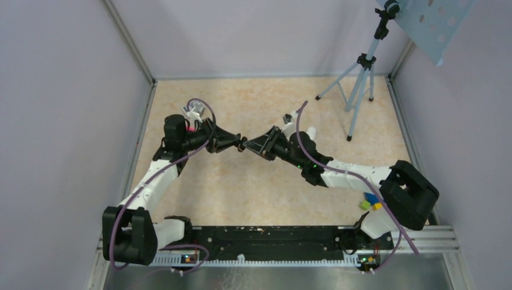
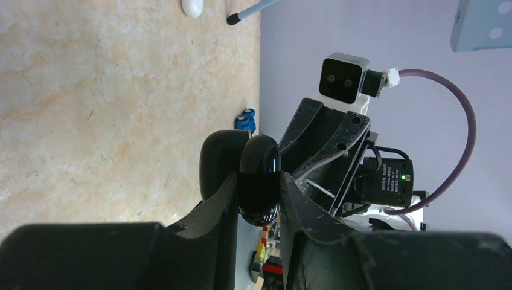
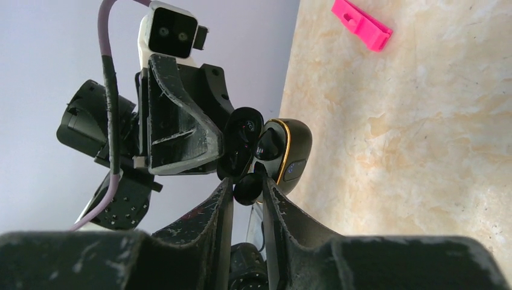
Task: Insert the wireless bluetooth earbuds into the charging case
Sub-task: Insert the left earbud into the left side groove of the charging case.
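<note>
The charging case (image 3: 284, 154) is glossy black with a gold rim and a bluish spot, and it hangs open above the table. My left gripper (image 2: 258, 178) is shut on one half of the case (image 2: 259, 181); the other half (image 2: 220, 163) swings out beside it. One dark earbud (image 3: 268, 145) sits inside the case. My right gripper (image 3: 247, 184) meets the case head-on, its fingertips closed on a second small dark rounded earbud (image 3: 247, 188) at the case's mouth. In the top view both grippers (image 1: 232, 142) (image 1: 253, 145) meet at mid-table around the case (image 1: 243, 144).
A pink clip (image 3: 362, 24) lies on the beige table behind the left arm. A white pill-shaped object (image 2: 193, 7) rests near a tripod (image 1: 359, 90) at the back right. Small coloured blocks (image 1: 369, 202) sit by the right arm's base. Grey walls enclose three sides.
</note>
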### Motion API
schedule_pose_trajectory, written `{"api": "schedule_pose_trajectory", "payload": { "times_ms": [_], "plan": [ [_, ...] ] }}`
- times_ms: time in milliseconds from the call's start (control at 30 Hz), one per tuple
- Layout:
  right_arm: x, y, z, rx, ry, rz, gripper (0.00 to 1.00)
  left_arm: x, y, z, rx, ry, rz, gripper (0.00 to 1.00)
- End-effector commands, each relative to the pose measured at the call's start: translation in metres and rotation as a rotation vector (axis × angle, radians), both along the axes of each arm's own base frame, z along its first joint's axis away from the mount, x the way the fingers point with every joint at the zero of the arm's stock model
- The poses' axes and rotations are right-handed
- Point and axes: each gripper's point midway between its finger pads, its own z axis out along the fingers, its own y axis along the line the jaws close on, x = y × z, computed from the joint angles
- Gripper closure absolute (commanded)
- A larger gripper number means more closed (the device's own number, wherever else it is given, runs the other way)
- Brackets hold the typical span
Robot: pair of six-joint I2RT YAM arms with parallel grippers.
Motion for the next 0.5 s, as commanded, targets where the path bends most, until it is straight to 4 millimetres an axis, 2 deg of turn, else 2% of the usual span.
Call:
{"api": "schedule_pose_trajectory", "payload": {
  "times_ms": [0, 200, 233, 333, 367, 467],
  "plan": [
    [0.001, 0.000, 0.001, -0.051, -0.020, 0.000, 0.76, -0.005, -0.004, 0.034, -0.055, -0.123, -0.047, 1.00],
    [0.002, 0.004, 0.006, -0.080, -0.048, 0.010, 0.73, -0.006, -0.003, 0.032, -0.047, -0.126, -0.050, 1.00],
    [0.002, 0.004, 0.006, -0.091, -0.053, 0.009, 0.70, -0.006, -0.003, 0.032, -0.047, -0.125, -0.050, 1.00],
    [0.000, 0.002, 0.012, -0.106, -0.072, 0.001, 0.48, -0.005, -0.002, 0.031, -0.046, -0.126, -0.045, 1.00],
    [0.000, 0.000, 0.013, -0.112, -0.077, -0.005, 0.44, -0.005, -0.001, 0.031, -0.046, -0.126, -0.044, 1.00],
    [0.000, -0.006, 0.016, -0.131, -0.088, -0.020, 0.42, -0.004, 0.000, 0.031, -0.045, -0.126, -0.044, 1.00]
  ]
}}
